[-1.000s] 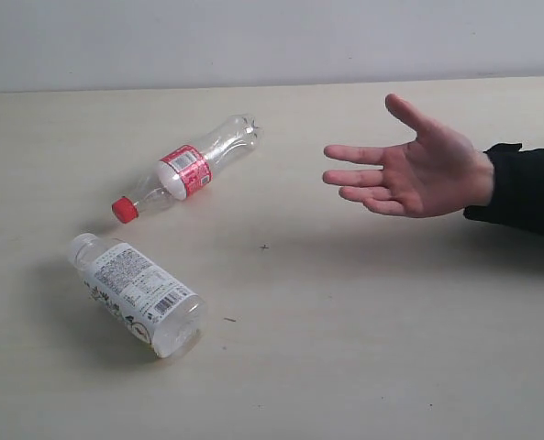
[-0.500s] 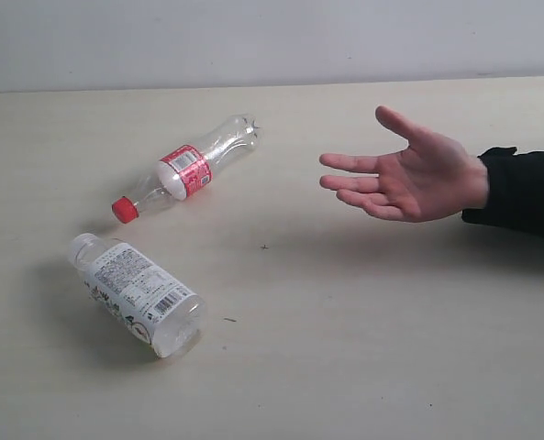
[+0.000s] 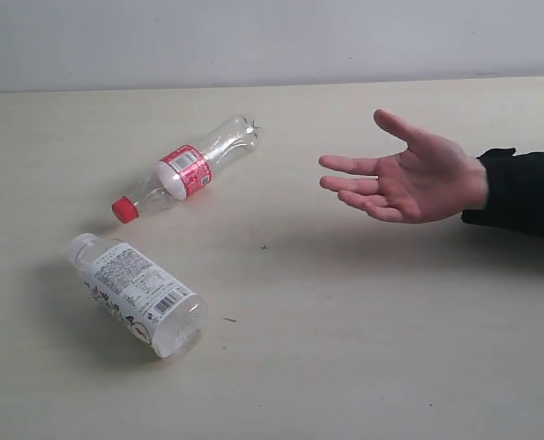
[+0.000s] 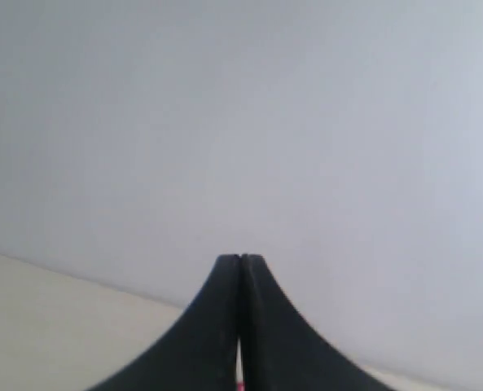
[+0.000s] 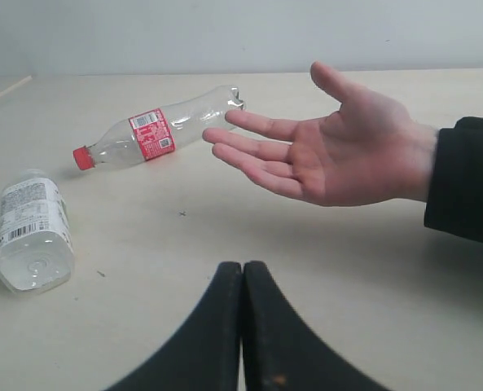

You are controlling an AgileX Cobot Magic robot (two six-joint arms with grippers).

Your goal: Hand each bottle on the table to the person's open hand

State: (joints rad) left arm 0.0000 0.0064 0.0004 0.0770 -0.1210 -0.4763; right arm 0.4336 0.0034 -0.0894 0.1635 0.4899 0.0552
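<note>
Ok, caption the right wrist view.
Shut right claw faces a red-capped bottle, a white-labelled bottle and an open hand above the table.

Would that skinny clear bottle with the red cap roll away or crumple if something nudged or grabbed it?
The slim clear plastic bottle with red cap looks empty, so probably light. It lies on its round side on the flat beige table, so a nudge would likely roll it. Its thin-looking walls may dent.

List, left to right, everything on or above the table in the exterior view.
white-labelled bottle → red-capped bottle → person's open hand → black sleeve
</note>
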